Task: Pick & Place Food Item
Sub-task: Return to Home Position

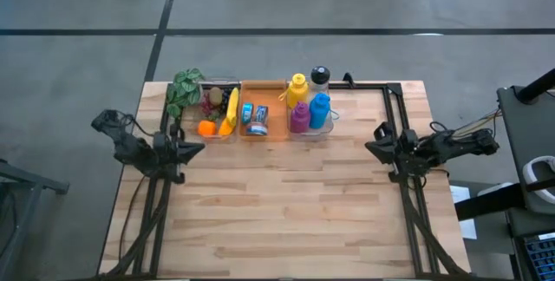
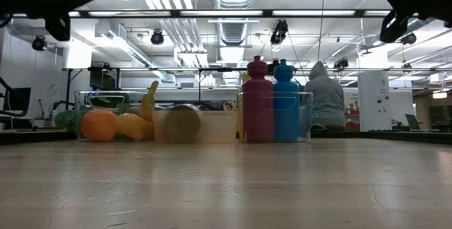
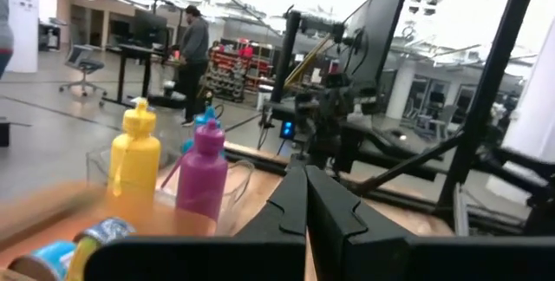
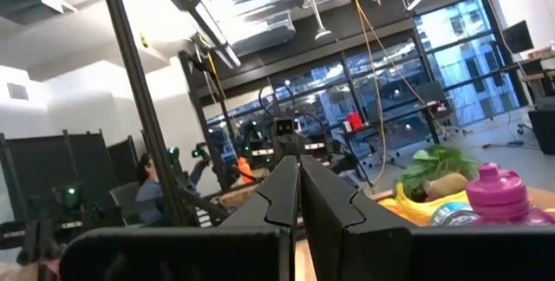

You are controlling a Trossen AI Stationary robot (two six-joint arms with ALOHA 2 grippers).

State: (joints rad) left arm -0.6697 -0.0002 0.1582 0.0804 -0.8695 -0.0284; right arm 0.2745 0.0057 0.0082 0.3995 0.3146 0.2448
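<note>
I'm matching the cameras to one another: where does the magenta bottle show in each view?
High view: magenta bottle near the table's far edge, next to the yellow bottle.
Low view: magenta bottle at centre, left of the blue bottle.
Left wrist view: magenta bottle beside the yellow bottle.
Right wrist view: its top, before leafy greens.
Shared landmark: the yellow bottle.

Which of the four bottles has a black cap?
The pale bottle at the back, beside the yellow bottle and behind the blue bottle; the others' caps match their coloured bodies.
</note>
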